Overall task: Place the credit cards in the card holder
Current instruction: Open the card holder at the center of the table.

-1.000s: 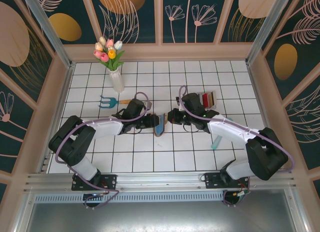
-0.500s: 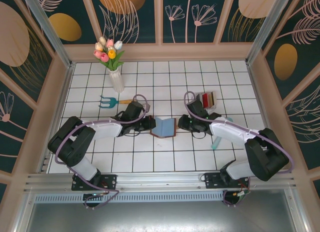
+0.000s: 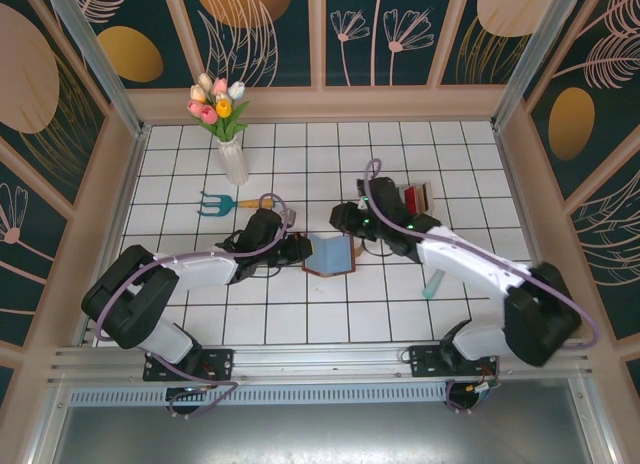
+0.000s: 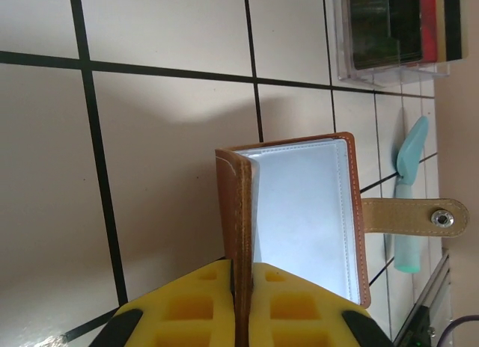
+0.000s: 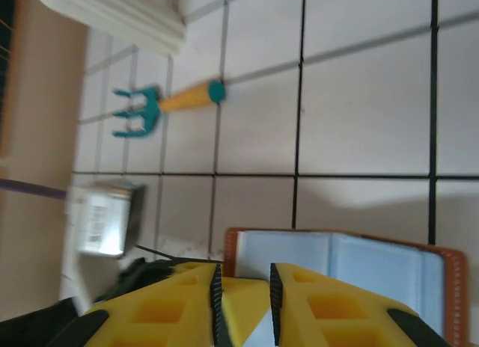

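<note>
— Where's the card holder?
— Open on the tiles, centre; left gripper pinches its raised cover.
— Right gripper?
— Jaws narrowly parted over it; grip unclear. Credit cards sit in the clear rack.

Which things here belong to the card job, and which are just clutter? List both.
Job: wallet, cards, rack holding them.
Clutter: tulip vase, fork, teal tool.
</note>
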Controlling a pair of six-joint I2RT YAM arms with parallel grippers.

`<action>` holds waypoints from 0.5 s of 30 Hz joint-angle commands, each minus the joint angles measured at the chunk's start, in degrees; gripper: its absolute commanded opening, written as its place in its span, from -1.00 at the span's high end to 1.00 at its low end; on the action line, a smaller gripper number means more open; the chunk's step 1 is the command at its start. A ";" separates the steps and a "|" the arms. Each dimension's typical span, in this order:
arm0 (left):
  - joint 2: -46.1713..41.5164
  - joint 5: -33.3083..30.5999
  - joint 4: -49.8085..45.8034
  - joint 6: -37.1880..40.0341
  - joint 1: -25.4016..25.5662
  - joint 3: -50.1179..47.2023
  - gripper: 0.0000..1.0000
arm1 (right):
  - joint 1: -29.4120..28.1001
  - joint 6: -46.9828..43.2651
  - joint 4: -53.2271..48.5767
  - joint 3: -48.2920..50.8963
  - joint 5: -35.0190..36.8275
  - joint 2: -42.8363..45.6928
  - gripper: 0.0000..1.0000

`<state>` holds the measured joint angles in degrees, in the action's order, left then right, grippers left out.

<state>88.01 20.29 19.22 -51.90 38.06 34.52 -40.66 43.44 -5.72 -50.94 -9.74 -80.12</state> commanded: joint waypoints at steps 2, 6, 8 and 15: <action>-1.06 0.27 6.32 -3.87 0.78 -2.53 0.87 | -2.83 1.38 0.63 -2.36 -3.51 -8.49 0.46; -0.99 -0.66 7.13 -4.79 1.20 -3.88 0.87 | -4.07 1.91 -0.83 -2.41 -1.75 -13.27 0.45; -1.25 -1.12 7.85 -5.20 1.22 -4.92 0.86 | -4.28 1.36 -1.23 -1.84 -1.29 -14.85 0.44; -2.25 -3.78 5.76 -4.86 1.21 -7.59 0.38 | -7.99 -3.34 -9.17 -4.41 5.02 -21.81 0.29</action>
<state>87.79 18.87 24.40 -56.07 39.03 28.08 -46.63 42.50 -9.04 -53.12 -8.86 -99.15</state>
